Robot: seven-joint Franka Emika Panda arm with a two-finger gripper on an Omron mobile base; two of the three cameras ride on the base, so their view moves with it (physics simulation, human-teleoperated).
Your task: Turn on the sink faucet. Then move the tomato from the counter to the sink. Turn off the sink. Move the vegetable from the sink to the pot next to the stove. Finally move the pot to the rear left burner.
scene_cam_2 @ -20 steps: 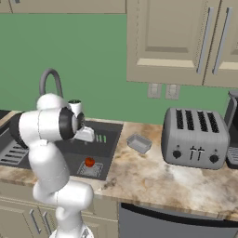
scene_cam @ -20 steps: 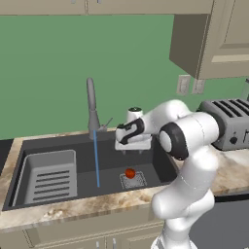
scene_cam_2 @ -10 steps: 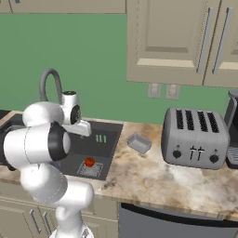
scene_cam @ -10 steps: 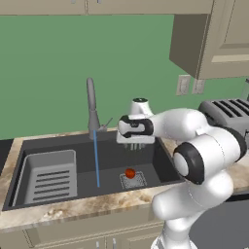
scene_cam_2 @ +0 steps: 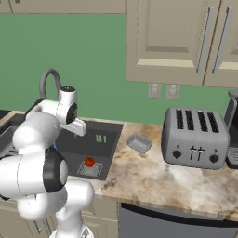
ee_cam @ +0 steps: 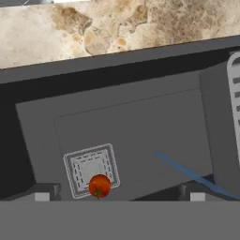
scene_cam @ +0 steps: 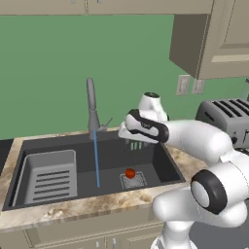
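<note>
The tomato (scene_cam: 130, 173) lay at the bottom of the sink (scene_cam: 160, 156), on the edge of the square drain grate (scene_cam: 133, 180), with nothing touching it. Water (scene_cam: 96, 158) ran in a thin blue stream from the faucet (scene_cam: 91, 107) to the basin floor, landing well to the side of the tomato. The pincer (scene_cam: 133, 145) hung above the basin with its jaws spread wide and empty, near the faucet's base but not touching the small lever (scene_cam: 106, 123).

The next step, judging by this, was shutting the water off, and the lever was the risk. It was thin and sat close beside the spout, so a push aimed slightly off could slide past it or strike the spout instead, leaving the water running. A wide-open pincer also left little room between spout and back wall. Later, the tomato, round and glossy and now wet, could roll off the grate or squirt from the fingertips (ee_cam: 46, 192) if pinched off-centre.
</note>
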